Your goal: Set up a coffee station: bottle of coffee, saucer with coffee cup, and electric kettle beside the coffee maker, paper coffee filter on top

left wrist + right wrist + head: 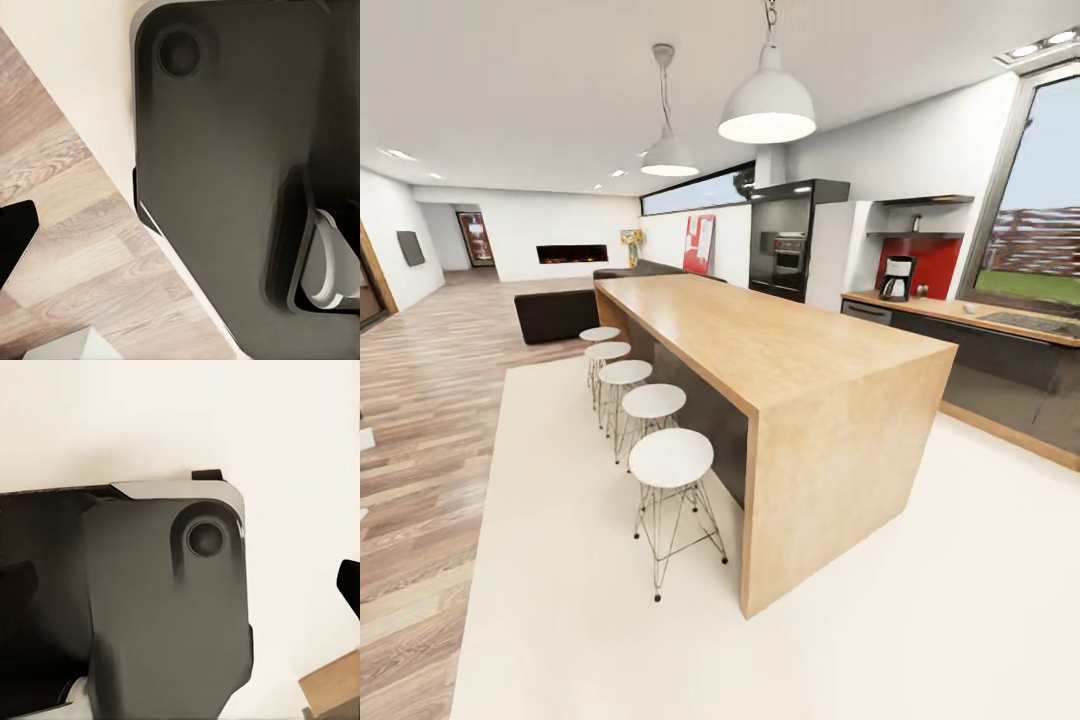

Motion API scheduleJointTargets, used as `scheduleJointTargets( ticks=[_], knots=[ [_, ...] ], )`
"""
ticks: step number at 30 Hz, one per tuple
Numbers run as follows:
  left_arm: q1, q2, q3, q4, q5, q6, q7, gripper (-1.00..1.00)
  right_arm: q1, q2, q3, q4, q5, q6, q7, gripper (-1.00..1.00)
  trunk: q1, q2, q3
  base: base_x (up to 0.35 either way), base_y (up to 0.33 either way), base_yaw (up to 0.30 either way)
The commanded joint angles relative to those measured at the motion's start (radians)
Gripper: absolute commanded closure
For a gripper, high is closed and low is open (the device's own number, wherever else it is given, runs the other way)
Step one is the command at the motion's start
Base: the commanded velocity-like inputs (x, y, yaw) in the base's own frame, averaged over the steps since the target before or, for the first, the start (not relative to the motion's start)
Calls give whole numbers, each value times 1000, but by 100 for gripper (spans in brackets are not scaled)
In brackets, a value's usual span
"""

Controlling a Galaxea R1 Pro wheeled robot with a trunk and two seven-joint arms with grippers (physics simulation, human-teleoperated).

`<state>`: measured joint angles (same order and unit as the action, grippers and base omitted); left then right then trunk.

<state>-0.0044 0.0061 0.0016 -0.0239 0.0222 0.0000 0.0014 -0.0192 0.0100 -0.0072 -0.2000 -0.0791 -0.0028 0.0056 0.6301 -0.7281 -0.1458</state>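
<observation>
Beyond wooden slab island point(780, 345), black coffee maker point(898, 278) on countertop point(960, 312), jaws' state unclear

Coffee maker point(898, 278) on countertop point(960, 312), right of island point(780, 345).

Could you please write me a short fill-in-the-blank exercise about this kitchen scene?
1. The coffee maker stands on the countertop before a ____ backsplash.
2. ____ white stools line the wooden island.
3. Two pendant ____ hang above the island.

Missing words: red; five; lamps
</observation>
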Motion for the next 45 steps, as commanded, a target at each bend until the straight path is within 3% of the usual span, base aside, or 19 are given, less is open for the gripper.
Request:
scheduleJointTargets(
  ticks=[1, 45],
  knots=[
    [0, 0, 0, -1, 3, 0, 0, -100, -1, 0, 0, 0, -8, 0, 1, -100, -4, 6, 2, 0, 0, -300],
    [-5, -1, 0, -1, 4, 0, 0, -100, -1, 1, 0, 0, -8, 0, 1, -100, -172, 314, 140, 0, 0, -300]
  ],
)
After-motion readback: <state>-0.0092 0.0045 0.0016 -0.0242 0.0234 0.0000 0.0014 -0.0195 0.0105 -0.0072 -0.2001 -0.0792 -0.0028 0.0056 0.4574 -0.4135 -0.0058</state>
